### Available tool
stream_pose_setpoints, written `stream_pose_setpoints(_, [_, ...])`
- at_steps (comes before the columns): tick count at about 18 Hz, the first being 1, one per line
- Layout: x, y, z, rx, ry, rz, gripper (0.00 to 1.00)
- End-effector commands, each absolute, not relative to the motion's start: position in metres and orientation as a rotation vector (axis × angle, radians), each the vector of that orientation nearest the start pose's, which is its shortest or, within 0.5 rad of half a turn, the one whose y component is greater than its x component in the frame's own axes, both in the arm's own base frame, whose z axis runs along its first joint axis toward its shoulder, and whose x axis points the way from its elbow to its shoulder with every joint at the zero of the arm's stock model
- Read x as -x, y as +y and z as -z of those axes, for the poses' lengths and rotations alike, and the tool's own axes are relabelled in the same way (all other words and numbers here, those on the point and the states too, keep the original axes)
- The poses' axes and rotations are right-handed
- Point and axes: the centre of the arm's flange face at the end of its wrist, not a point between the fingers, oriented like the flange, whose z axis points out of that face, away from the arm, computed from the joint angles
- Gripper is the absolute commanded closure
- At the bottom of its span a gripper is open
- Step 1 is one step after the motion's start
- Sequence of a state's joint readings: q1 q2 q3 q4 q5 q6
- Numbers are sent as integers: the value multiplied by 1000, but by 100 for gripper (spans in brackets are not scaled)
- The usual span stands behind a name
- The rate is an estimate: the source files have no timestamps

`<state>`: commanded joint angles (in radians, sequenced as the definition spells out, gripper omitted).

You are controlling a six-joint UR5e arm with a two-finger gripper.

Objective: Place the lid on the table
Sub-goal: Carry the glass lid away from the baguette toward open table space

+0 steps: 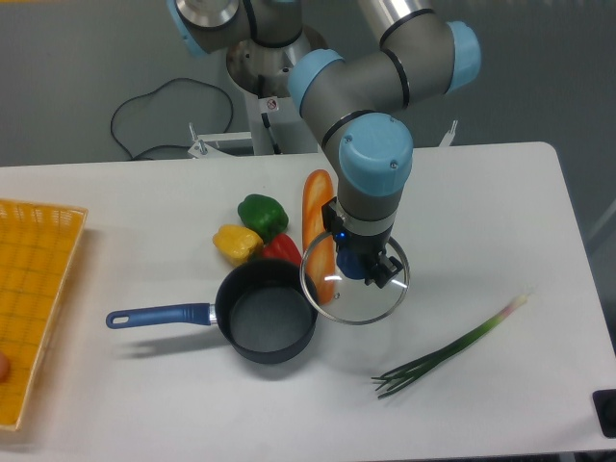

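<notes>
The lid (pixel 358 300), a clear glass disc with a thin metal rim, hangs tilted just to the right of the saucepan (pixel 266 311), over the white table (pixel 481 212). My gripper (pixel 364 268) reaches down from above and is shut on the lid's blue centre knob, which its fingers mostly hide. The lid's lower rim is clearly above the tabletop, not touching it. The saucepan stands open and empty, its blue handle pointing left.
A baguette (pixel 317 217) lies behind the lid, partly seen through the glass. Green (pixel 262 213), yellow (pixel 237 243) and red (pixel 282 248) peppers sit behind the saucepan. A green onion (pixel 452 348) lies at the front right. A yellow mesh tray (pixel 34 298) sits at the left edge.
</notes>
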<state>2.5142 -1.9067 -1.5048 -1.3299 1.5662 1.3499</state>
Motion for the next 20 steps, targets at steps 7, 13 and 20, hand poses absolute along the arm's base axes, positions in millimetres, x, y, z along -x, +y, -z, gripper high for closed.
stream_pose_setpoints(7, [435,455,-356,3082,642,45,66])
stream_pose_setpoints(13, [462,430,-353,3082,635,53,66])
stream_pose_setpoints(20, [492,398,-348,3074,653,57,66])
